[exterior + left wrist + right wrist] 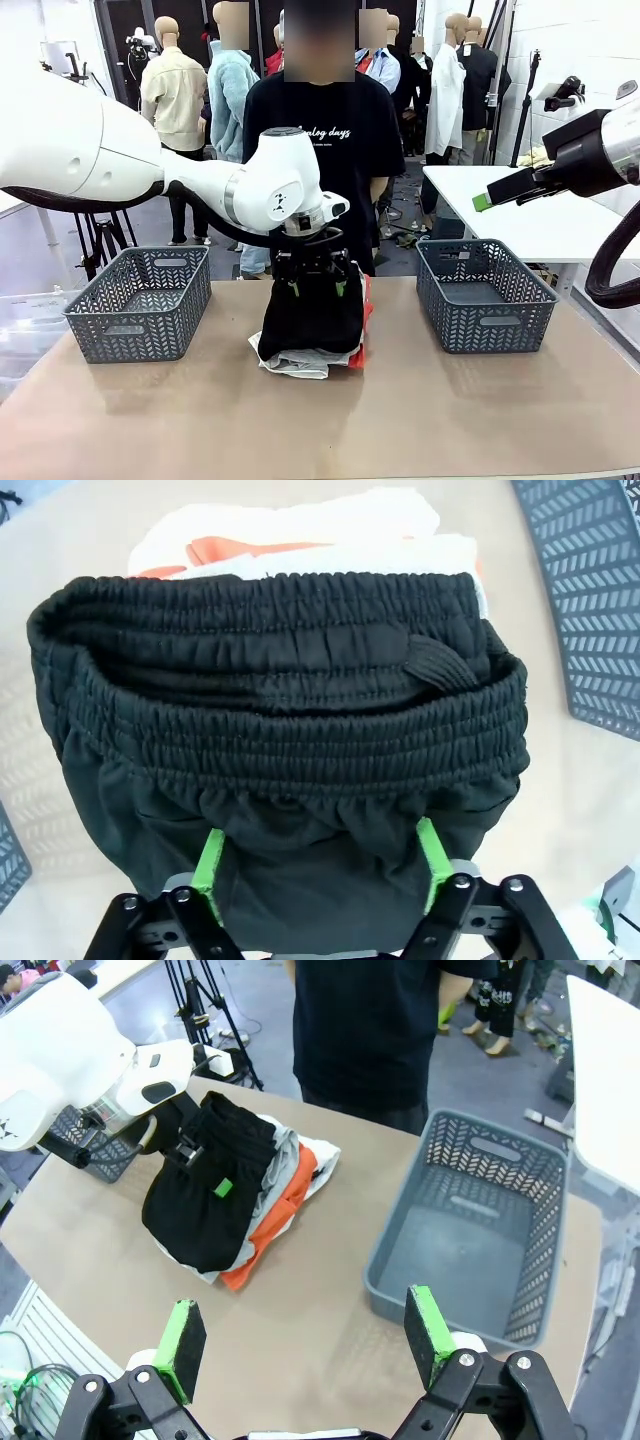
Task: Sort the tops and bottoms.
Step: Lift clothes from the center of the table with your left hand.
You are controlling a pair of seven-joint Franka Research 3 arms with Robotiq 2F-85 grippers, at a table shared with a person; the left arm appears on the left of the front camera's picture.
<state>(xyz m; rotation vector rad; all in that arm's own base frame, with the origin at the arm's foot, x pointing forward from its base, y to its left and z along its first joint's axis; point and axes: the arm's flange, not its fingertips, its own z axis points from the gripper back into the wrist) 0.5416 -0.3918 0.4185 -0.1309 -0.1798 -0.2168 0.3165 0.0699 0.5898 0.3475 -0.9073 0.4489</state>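
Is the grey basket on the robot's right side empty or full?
Empty. The right basket shows its bare grey floor, and the pile of clothes lies outside it on the table.

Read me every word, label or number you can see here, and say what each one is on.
"alog days": pale lettering on the person's black T-shirt, its start hidden behind the left arm.
Dark print on the white garment under the pile: too blurred to read.
Nothing else legible.
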